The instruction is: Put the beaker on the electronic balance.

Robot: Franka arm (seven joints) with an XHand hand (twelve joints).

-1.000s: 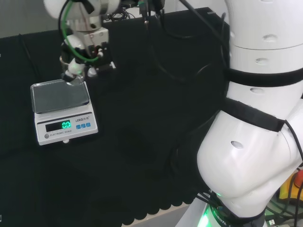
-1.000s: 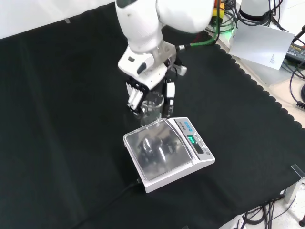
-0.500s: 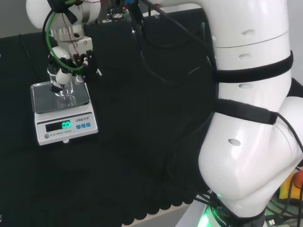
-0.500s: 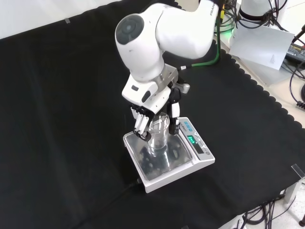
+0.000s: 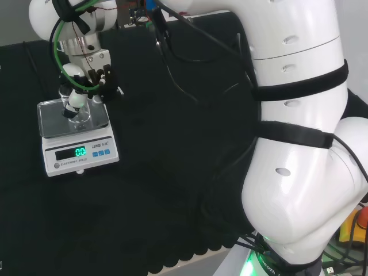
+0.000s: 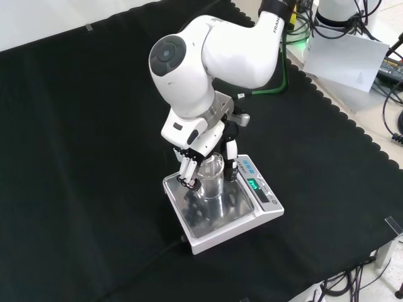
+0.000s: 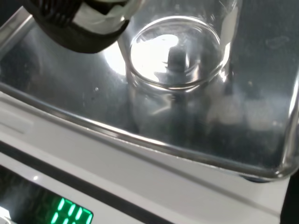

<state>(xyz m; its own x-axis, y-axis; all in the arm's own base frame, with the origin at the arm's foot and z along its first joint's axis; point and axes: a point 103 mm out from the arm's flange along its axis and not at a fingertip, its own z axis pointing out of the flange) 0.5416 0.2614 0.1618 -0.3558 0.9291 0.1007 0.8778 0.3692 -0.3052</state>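
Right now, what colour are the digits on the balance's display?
Green, on a dark display of the balance; clearest in the head view.

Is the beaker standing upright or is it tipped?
Upright. In the front view the beaker stands straight over the balance's steel pan, mouth up, the hand's fingers curled around it. Whether its base touches the pan, I cannot tell.

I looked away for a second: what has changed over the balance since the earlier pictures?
The hand, fingers curled round the beaker, carried it from beside the balance to over the pan, then lowered it. The beaker now stands upright at the pan; actual contact is unclear. The grasp is unchanged, and the balance has not moved.
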